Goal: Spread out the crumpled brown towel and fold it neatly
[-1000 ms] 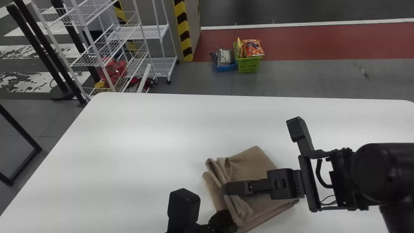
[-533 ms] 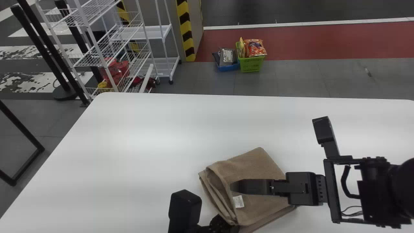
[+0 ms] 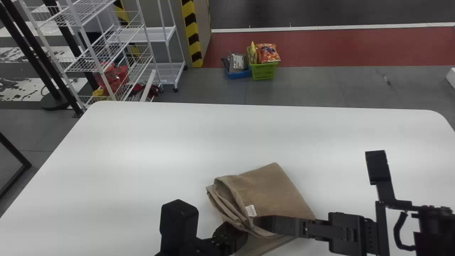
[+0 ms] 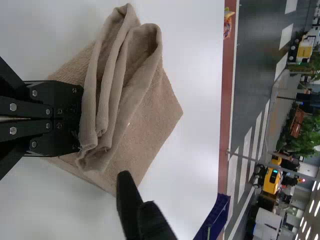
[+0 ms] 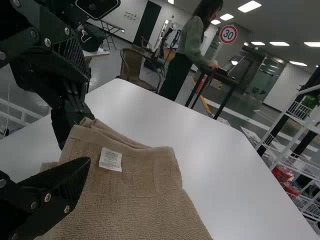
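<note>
The brown towel (image 3: 273, 192) lies in a folded, roughly square layer, its left edge bunched in loose folds and a white label (image 3: 251, 210) showing on top. At its near-left edge is my left gripper (image 3: 236, 236); in the left wrist view the left gripper (image 4: 77, 120) is shut on the bunched folds of the towel (image 4: 145, 115). My right gripper (image 3: 259, 223) reaches over the towel's near part from the right. In the right wrist view, the right gripper (image 5: 87, 120) has its fingers apart, one low over the towel (image 5: 135, 200) beside the label (image 5: 110, 159).
The white table (image 3: 142, 153) extends around the towel. Beyond its far edge, a green basket (image 3: 263, 71) and a blue basket (image 3: 239, 74) stand on the floor. A white wire rack (image 3: 106, 53) stands past the far-left corner.
The towel's left folds have straightened, and its label has come into sight. My right gripper has drawn back toward the near side, its arm also shifting right. The head view has turned slightly.
</note>
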You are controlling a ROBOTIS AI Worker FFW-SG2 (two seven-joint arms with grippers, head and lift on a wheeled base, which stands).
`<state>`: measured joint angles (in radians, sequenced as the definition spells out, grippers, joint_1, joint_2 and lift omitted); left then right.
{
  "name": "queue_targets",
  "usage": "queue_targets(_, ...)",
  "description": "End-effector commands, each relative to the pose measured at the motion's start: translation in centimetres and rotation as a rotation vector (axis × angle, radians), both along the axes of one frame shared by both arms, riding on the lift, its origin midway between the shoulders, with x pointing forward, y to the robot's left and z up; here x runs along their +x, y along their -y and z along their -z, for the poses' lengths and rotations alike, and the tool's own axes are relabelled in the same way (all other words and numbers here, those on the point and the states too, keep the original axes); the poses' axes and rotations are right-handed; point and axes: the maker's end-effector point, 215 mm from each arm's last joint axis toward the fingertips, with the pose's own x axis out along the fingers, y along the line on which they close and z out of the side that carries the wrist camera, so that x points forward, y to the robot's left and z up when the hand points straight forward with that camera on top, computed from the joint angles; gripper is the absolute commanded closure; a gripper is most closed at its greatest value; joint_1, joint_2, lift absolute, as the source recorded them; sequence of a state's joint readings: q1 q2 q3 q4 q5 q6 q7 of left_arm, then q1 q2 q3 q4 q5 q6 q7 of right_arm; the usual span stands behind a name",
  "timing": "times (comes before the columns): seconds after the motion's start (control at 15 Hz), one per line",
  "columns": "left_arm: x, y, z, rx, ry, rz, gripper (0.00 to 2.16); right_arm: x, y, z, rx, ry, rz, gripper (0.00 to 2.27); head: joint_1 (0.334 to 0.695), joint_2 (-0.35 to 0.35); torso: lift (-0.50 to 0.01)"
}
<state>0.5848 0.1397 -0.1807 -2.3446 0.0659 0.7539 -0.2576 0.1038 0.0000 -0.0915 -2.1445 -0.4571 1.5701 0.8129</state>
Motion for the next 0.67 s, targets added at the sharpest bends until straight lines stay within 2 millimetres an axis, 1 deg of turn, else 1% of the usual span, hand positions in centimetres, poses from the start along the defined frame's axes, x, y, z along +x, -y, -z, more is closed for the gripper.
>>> queue_targets(0.0,0.2,-0.8,-0.2,0.005,0.003,-0.013,1.02,-1.6,0.5,-0.3,0.003,0.006,0.01,1.74,0.695,0.117,-0.126)
queue_targets(0.07,0.5,-1.7,-0.4,0.007,0.008,-0.029,0.8,-2.2,0.9,-0.3,0.012,0.003,0.015,1.88,0.695,0.116,-0.126)
queue_targets(0.13,0.7,-2.5,-0.7,0.01,0.013,-0.039,0.68,-2.8,1.2,0.1,0.015,-0.014,0.021,1.89,0.695,0.118,-0.126)
queue_targets(0.33,1.9,-5.8,-1.5,0.01,0.038,-0.093,0.68,-4.3,2.6,1.2,0.033,-0.059,0.05,1.9,0.695,0.145,-0.126)
queue_targets(0.4,2.3,-6.6,-2.1,-0.002,0.053,-0.108,0.68,-3.9,2.9,1.3,0.037,-0.031,0.073,1.9,0.695,0.152,-0.126)
queue_targets(0.47,2.9,-7.2,-3.0,-0.017,0.084,-0.113,0.68,-3.4,3.2,1.4,0.04,0.018,0.101,1.9,0.695,0.161,-0.126)
queue_targets(0.6,4.3,-8.1,-5.7,-0.034,0.183,-0.125,0.68,-2.7,3.8,0.9,0.05,0.107,0.146,1.9,0.695,0.179,-0.126)
